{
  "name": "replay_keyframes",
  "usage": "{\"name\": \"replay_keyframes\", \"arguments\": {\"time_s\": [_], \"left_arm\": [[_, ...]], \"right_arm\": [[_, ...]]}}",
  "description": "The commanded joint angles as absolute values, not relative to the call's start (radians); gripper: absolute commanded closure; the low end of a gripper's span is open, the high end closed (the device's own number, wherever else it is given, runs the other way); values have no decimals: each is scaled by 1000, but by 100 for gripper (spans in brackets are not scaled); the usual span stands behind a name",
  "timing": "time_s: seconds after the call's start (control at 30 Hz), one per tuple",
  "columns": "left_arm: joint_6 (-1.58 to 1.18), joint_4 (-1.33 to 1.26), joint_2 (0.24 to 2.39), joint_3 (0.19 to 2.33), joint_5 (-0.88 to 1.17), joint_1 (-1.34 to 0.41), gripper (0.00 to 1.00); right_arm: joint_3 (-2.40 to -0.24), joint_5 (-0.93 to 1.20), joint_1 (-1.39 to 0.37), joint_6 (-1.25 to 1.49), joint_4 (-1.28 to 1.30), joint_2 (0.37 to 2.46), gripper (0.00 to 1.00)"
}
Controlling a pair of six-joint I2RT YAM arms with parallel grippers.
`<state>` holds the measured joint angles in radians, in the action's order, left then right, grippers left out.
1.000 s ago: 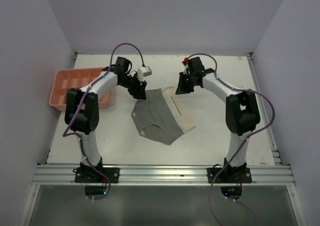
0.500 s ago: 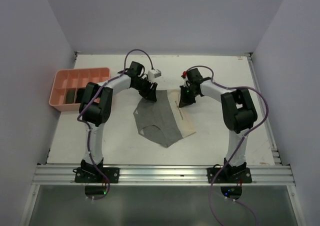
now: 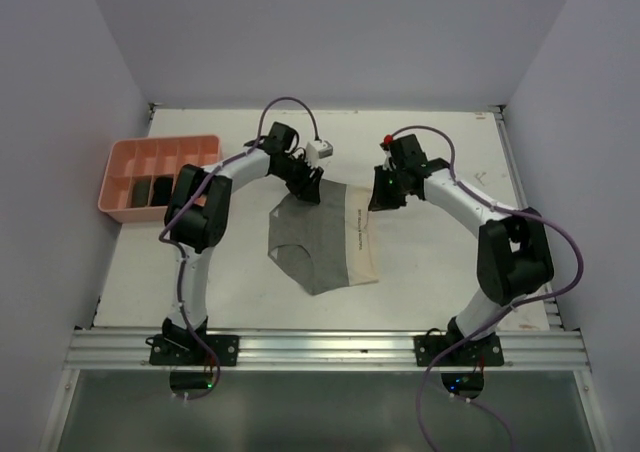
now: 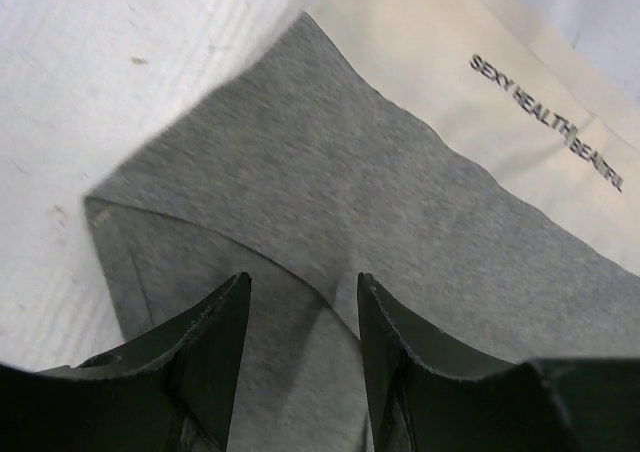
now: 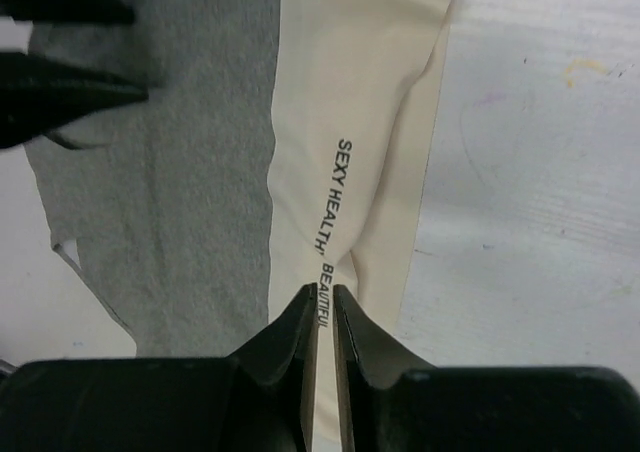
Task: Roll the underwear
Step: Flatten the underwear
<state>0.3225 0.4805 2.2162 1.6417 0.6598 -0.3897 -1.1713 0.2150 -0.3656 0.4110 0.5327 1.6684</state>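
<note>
White bench (image 3: 450, 272), walled booth.
Left claw (image 4: 302, 282): jaws apart over grey-and-cream cloth underwear (image 4: 400, 172).
Right claw (image 5: 325, 290): jaws a slit apart at its waistband; grip cannot be told.
Garment: mid-bench, flat, rolling not begun.
Pink plastic compartment tray (image 3: 160, 144), left edge: dark pieces (image 3: 150, 189), apparently finished.

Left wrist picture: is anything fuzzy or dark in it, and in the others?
Left wrist view: the underwear has a smeary, shadowed upper-left edge, the left claw looks very dark; right wrist view: the waistband letters read sharp by the right claw; top view: even light, no glare.
</note>
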Motion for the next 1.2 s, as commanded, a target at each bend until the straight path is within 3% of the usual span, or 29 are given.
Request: {"name": "replay_keyframes", "arguments": {"time_s": [0.0,0.47,1.17], "left_arm": [[411,534,2084,1586,689,-390,49],[558,482,1888,1286,753,-540,49],[512,80,1942,1247,699,-830,52]], "right_arm": [[-1271,120,-354,442,525,1725,85],[-1545,64,-318,431,538,2036,84],[-1614,110,-293,405,543,2172,87]]}}
